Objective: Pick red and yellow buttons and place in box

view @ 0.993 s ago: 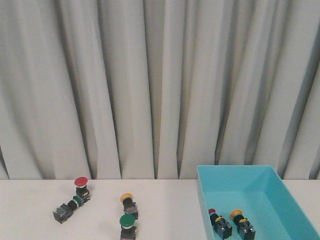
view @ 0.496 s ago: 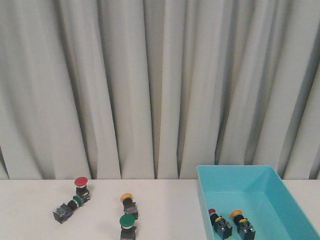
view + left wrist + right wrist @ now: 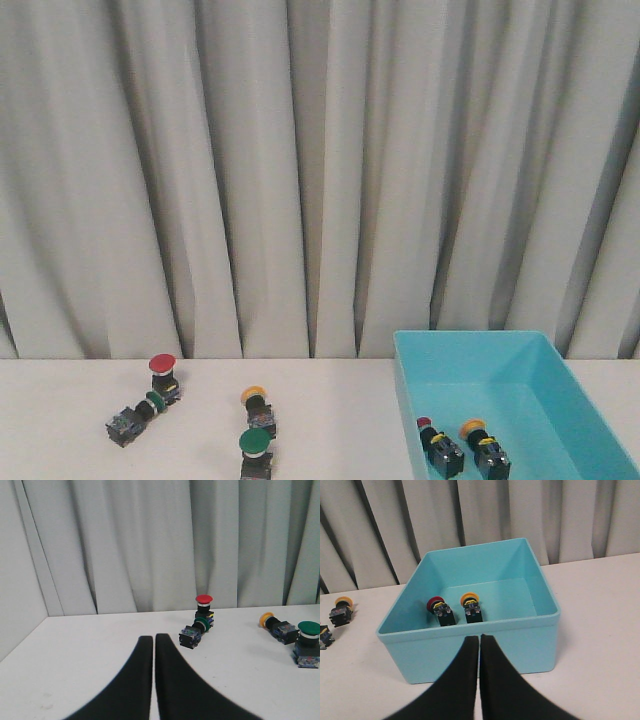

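On the white table stand a red button (image 3: 162, 369) (image 3: 204, 602) and a yellow button (image 3: 256, 404) (image 3: 274, 624). The turquoise box (image 3: 530, 352) (image 3: 470, 652) at the right holds a red button (image 3: 434, 442) (image 3: 439, 609) and a yellow button (image 3: 483, 446) (image 3: 470, 605). My left gripper (image 3: 153, 638) is shut and empty, short of the buttons on the table. Shut and empty too, my right gripper (image 3: 479, 639) sits in front of the box's near wall. Neither gripper shows in the front view.
Two green-capped buttons lie among the others: a small one (image 3: 133, 417) (image 3: 195, 630) beside the red button and a large one (image 3: 256, 452) (image 3: 308, 642) near the yellow one. Grey curtains hang behind the table. A grey wall (image 3: 15, 595) stands off to the left arm's side.
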